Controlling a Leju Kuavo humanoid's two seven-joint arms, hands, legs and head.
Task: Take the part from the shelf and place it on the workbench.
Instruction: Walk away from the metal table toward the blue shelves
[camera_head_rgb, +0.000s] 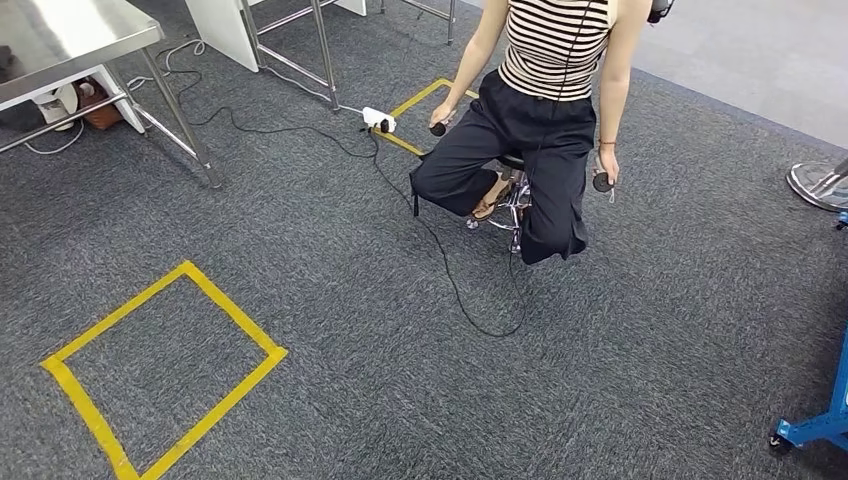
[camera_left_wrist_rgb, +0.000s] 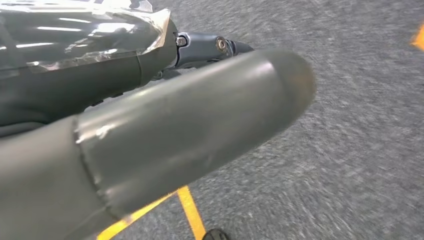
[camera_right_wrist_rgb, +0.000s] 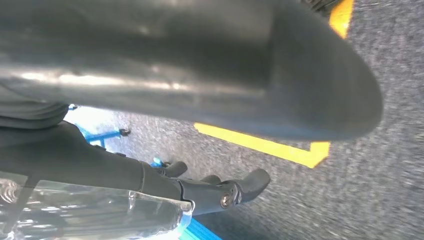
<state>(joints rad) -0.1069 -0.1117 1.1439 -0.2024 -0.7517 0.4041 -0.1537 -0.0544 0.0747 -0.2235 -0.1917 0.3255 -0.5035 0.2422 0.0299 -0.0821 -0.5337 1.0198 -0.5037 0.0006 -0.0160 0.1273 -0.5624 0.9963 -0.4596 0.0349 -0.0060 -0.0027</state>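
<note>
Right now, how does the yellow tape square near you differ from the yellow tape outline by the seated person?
The near yellow tape square lies in full view on the grey carpet, all four sides visible; the far yellow tape outline is partly hidden behind the seated person. The near square holds nothing, while a white power strip and black cable lie at the far outline's edge. Both are yellow floor tape on the same carpet.
</note>
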